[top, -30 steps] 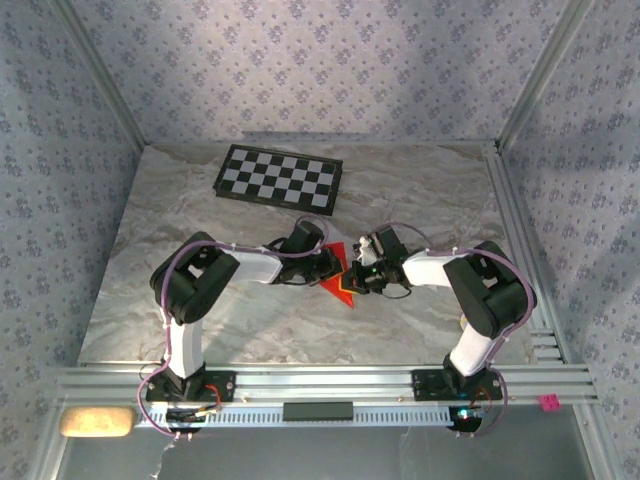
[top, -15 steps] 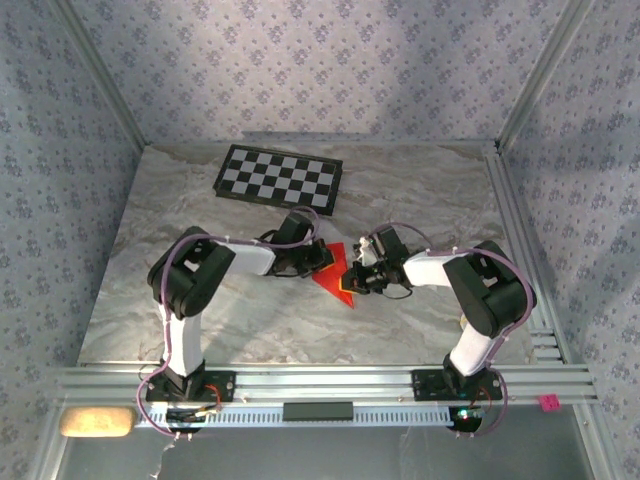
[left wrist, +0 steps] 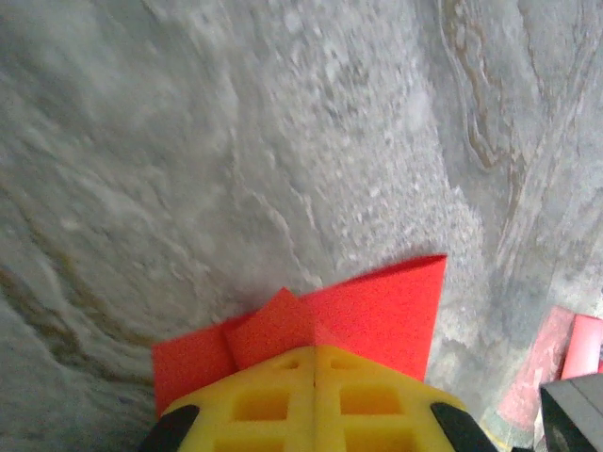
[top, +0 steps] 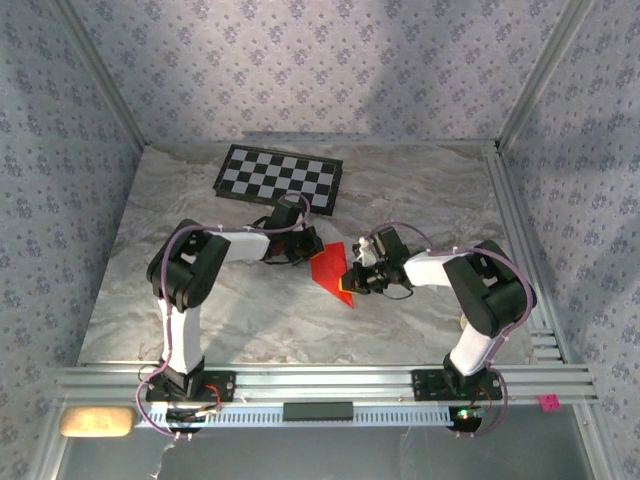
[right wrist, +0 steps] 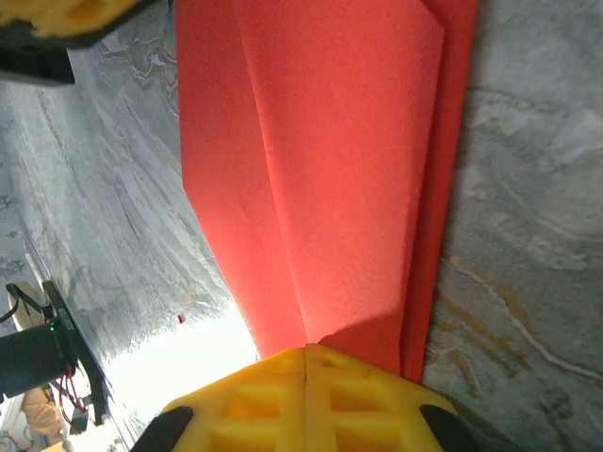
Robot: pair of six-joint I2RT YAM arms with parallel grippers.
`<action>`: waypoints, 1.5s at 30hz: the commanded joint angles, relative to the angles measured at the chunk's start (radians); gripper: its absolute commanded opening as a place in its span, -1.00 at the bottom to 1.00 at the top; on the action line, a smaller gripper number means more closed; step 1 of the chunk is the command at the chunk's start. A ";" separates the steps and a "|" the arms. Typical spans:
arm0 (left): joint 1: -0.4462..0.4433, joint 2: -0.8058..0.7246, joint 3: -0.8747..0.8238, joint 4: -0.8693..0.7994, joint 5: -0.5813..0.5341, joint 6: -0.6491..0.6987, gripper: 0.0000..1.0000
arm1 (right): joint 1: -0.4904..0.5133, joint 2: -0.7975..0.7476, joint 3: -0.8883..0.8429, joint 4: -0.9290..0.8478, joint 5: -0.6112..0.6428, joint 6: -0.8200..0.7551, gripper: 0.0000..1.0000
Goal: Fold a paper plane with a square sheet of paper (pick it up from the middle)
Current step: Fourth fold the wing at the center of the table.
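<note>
The marble tabletop (top: 430,190) lies bare to the right of the checkerboard (top: 278,178), down the strip to its left, and across the broad band nearer the arm bases. Aluminium rails (top: 518,230) edge the top on the right and along the near side. Just nearer than the checkerboard's right end, the left gripper (top: 310,256) and the right gripper (top: 349,282) close in from either side on the folded red sheet (top: 328,268), with little room between them.

The left gripper's jaws are pressed together. Its yellow fingers (left wrist: 273,405) press down on one edge of the sheet, where a small flap stands up. The right gripper's jaws are likewise closed, and its yellow fingers (right wrist: 254,405) press down on the sheet's narrower end. The sheet's underside rests on the marble.

From overhead, the sheet's long axis runs away from the checkerboard. Its wide end faces the board and its taper points toward the near rail, slightly to the right. In the right wrist view the stacked layers and a straight crease run lengthwise away from the fingers.

The surface is grey-beige veined marble, matt. Wallpapered walls (top: 330,70), pale lilac with a small floral print, rise behind the checkerboard and on both sides.
</note>
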 commanded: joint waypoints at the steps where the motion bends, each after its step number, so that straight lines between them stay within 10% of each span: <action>1: 0.045 0.037 0.033 -0.084 -0.100 0.051 -0.87 | -0.007 0.046 -0.060 -0.185 0.053 -0.042 -1.00; 23: 0.052 -0.106 0.032 -0.167 -0.145 0.110 -0.85 | -0.028 0.053 -0.015 -0.265 -0.013 -0.148 -1.00; 45: -0.132 -0.060 -0.049 -0.044 -0.046 0.069 -0.84 | -0.029 0.036 0.002 -0.244 -0.015 -0.103 -1.00</action>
